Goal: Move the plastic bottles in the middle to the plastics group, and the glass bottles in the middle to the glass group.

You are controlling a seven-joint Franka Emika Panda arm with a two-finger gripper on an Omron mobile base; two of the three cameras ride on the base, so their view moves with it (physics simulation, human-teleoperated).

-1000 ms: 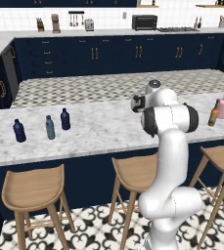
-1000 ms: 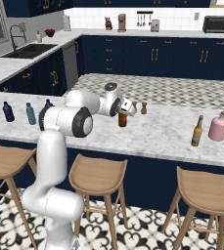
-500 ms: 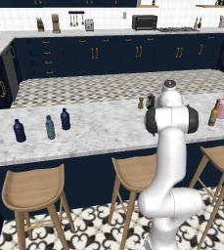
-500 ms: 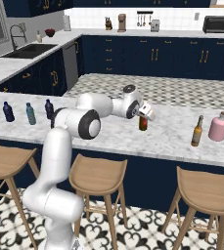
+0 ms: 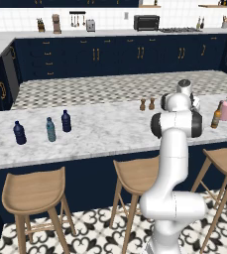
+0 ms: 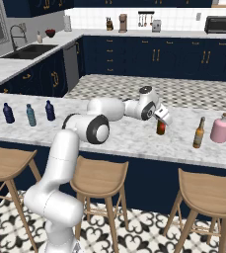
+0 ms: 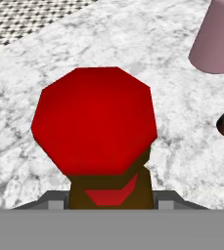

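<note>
While carrying red-capped brown bottle (image 7: 95,122) clamped in gripper (image 6: 161,121), keep upright; lower onto marble counter (image 6: 134,141) just beside pink bottle (image 6: 220,129), clear of amber bottle (image 6: 199,133).

- In the hand view, the red cap (image 7: 95,119) of the brown bottle (image 7: 111,188) covers nearly all of the body below it.
- My finger tips (image 7: 55,200) show at the bottom, one on each side of the brown bottle.
- The pink bottle (image 7: 216,36) is cropped by the top and right edges.
- In the left base view, my own arm (image 5: 177,124) hides my pincer.
</note>
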